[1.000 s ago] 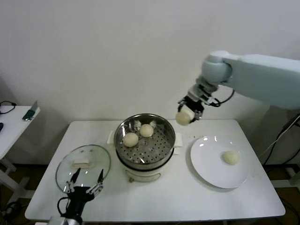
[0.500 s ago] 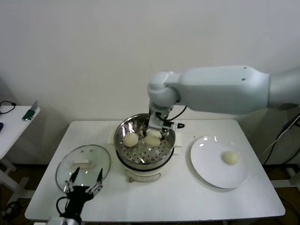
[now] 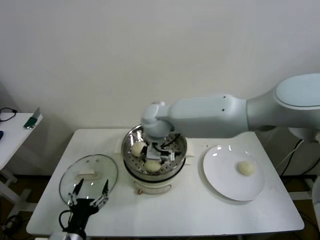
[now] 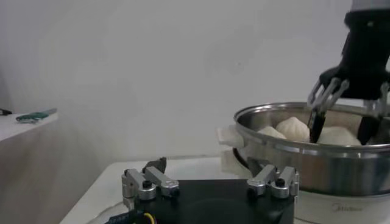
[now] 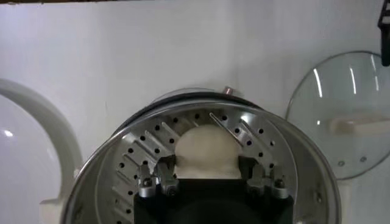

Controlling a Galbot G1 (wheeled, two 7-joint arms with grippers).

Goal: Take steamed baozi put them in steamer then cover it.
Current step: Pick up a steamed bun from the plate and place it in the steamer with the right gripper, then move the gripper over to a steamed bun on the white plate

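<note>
A white tabletop (image 3: 200, 210) is seen carrying a steel steamer (image 3: 176, 169) at its middle. The right gripper (image 3: 159, 154) is lowered inside the steamer and is closed around a bun (image 3: 152, 165) at the front of the perforated tray. A second bun (image 3: 137, 148) is seen just beside it, toward the left rim. A glass lid (image 3: 95, 172) is laid flat to the left of the steamer, and the left gripper (image 3: 89, 194) is held with fingers spread at its near edge. On a white plate (image 3: 220, 175) to the right, one more bun (image 3: 245, 168) is left.
</note>
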